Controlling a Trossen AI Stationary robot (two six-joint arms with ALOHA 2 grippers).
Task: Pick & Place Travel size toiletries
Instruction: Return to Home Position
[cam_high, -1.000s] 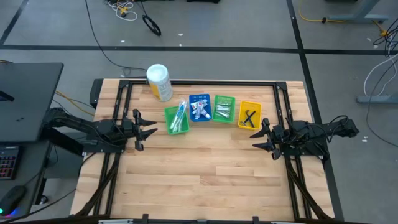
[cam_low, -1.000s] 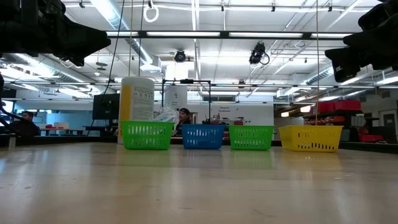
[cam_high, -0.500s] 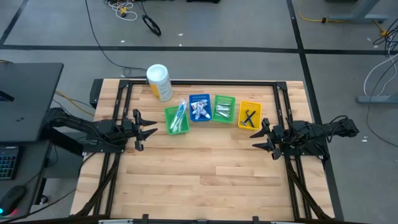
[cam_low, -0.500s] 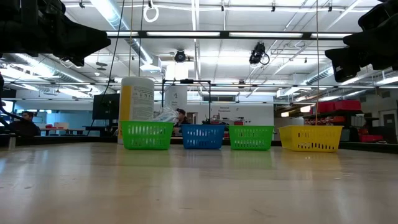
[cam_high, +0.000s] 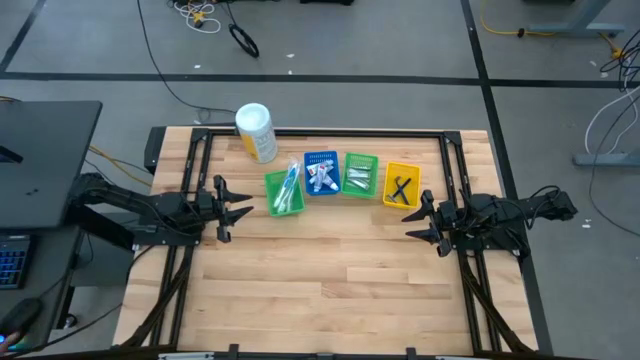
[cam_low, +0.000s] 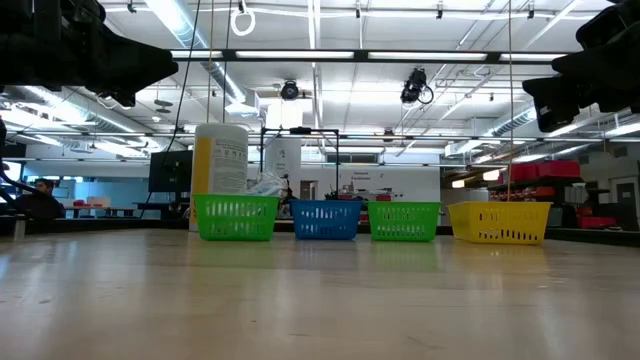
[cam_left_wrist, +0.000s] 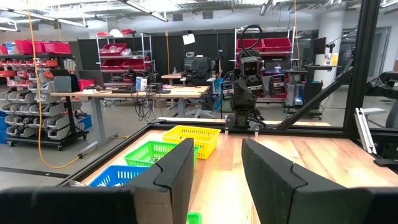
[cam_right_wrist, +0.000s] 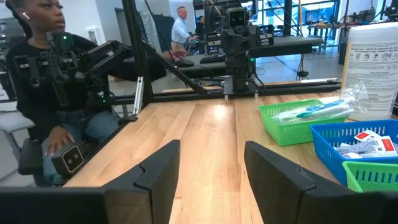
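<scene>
While both arms hang above the side edges of the wooden table (cam_high: 320, 270), we see the left gripper (cam_high: 238, 208) over the left edge, its 2 fingers spread apart and aimed toward the middle. Just beyond it, at the far-left part of the table, a white canister (cam_high: 256, 132) with a yellow label stands upright.

Next to the canister, 4 baskets sit in a row along the far side. The left green basket (cam_high: 270, 195) holds blue-white toothbrushes (cam_high: 288, 185). The blue basket (cam_high: 321, 153) holds white toothpaste tubes (cam_high: 321, 178). The right green basket (cam_high: 360, 155) holds small silvery pieces (cam_high: 360, 178). The yellow basket (cam_high: 401, 166) holds 2 black razors (cam_high: 401, 189), which lie crossed.

Over the right edge, near the yellow basket, the right gripper (cam_high: 412, 222) faces inward with its 2 fingers likewise spread apart. In its wrist view, a person (cam_right_wrist: 56, 93) sits beside the table's left side.
</scene>
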